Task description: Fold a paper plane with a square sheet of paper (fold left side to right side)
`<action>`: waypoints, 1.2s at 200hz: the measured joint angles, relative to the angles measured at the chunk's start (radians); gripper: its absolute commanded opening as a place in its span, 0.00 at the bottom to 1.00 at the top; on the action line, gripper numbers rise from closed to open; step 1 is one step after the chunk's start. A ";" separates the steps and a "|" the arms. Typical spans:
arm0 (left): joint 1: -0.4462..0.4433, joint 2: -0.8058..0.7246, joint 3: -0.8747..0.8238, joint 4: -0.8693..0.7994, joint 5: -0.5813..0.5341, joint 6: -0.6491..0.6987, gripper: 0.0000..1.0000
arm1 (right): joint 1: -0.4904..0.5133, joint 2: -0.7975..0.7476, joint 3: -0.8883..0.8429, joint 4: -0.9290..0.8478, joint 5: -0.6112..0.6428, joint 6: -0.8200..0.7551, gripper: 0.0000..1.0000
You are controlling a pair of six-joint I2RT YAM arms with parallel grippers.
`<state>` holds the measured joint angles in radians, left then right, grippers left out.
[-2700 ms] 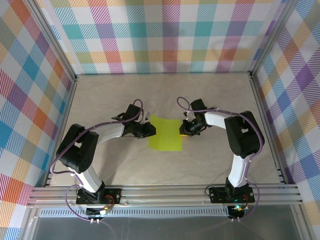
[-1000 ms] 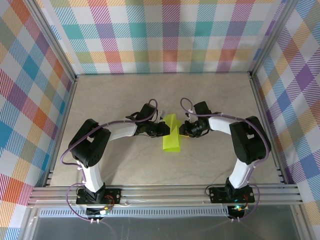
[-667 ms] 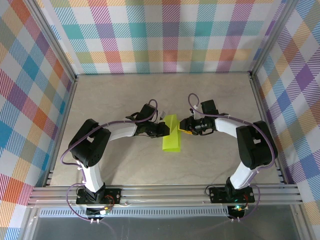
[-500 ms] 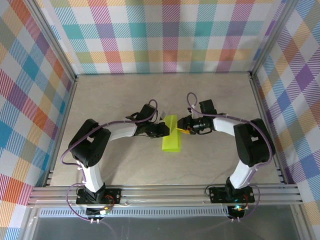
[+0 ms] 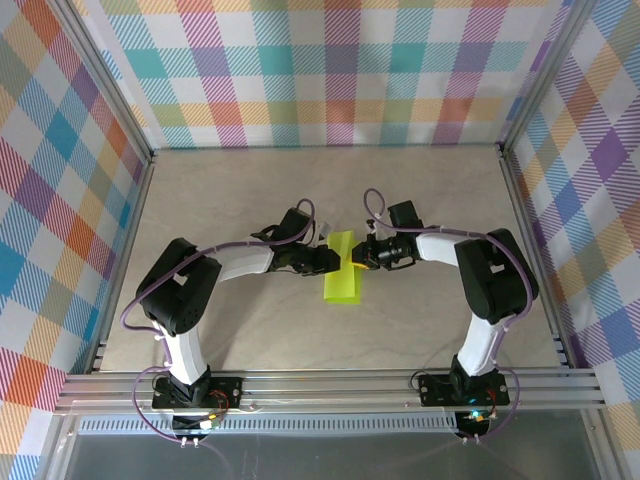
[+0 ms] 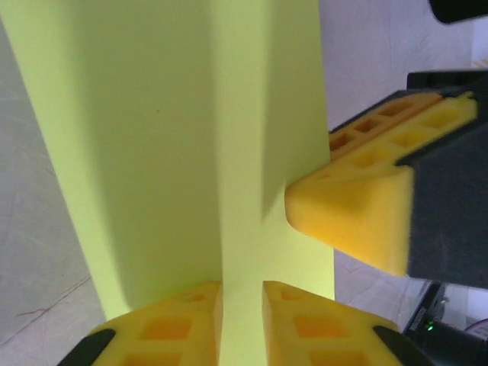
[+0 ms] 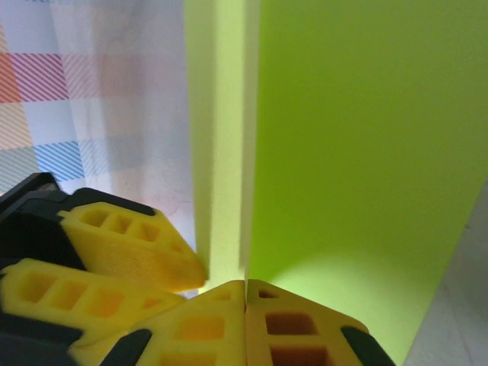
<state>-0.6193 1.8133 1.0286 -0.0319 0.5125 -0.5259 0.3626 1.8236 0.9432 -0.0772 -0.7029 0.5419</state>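
Fingers first: the right fingers (image 7: 297, 328), yellow foam moulded with square cells, are pressed tip to tip on an upright edge of the square sheet of paper (image 7: 343, 137). The left fingers (image 6: 168, 332) stand narrowly apart with a paper flap running through the gap; I cannot tell whether they pinch it. Sheet is matte lime, folded to a narrow strip. It lies mid-way across the pale bench (image 5: 250, 190), between both arms.
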 measured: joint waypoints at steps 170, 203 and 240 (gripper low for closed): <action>-0.008 0.067 0.080 -0.146 -0.167 0.069 0.52 | 0.012 0.035 0.013 -0.068 0.101 -0.007 0.13; -0.015 0.085 0.116 -0.200 -0.202 0.083 0.47 | 0.012 0.032 0.013 -0.083 0.123 -0.025 0.28; -0.031 0.097 0.141 -0.240 -0.246 0.101 0.45 | -0.006 -0.051 0.001 -0.115 0.170 -0.048 0.43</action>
<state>-0.6506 1.9102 1.1698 -0.2718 0.2668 -0.4244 0.3565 1.7729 0.9443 -0.1925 -0.5331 0.4942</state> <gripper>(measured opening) 0.452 0.403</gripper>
